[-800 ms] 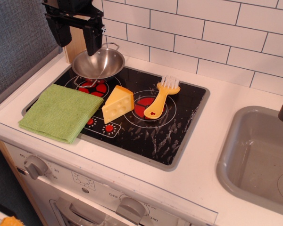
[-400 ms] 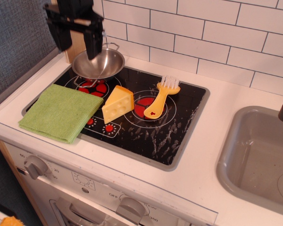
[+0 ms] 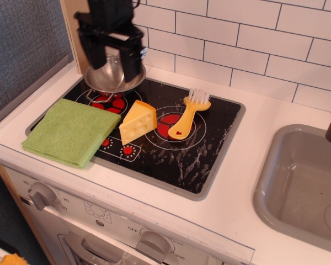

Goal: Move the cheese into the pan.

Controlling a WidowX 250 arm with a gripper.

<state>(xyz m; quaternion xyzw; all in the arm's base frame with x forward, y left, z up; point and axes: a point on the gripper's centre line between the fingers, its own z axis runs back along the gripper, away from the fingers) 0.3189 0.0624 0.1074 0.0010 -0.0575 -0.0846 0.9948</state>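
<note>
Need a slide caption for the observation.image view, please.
Open gripper above the pan; cheese on the stovetop beside a green cloth.

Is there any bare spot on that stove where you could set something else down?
Yes: the black stovetop is bare in front of and right of the yellow brush, and the white counter is bare toward the sink. The left is crowded: green cloth, cheese, pan under the gripper.

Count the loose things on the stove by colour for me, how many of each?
Yellow: 2, the cheese and the brush-spatula
Green: 1, the cloth
Silver: 1, the pan
Total: 4
</note>
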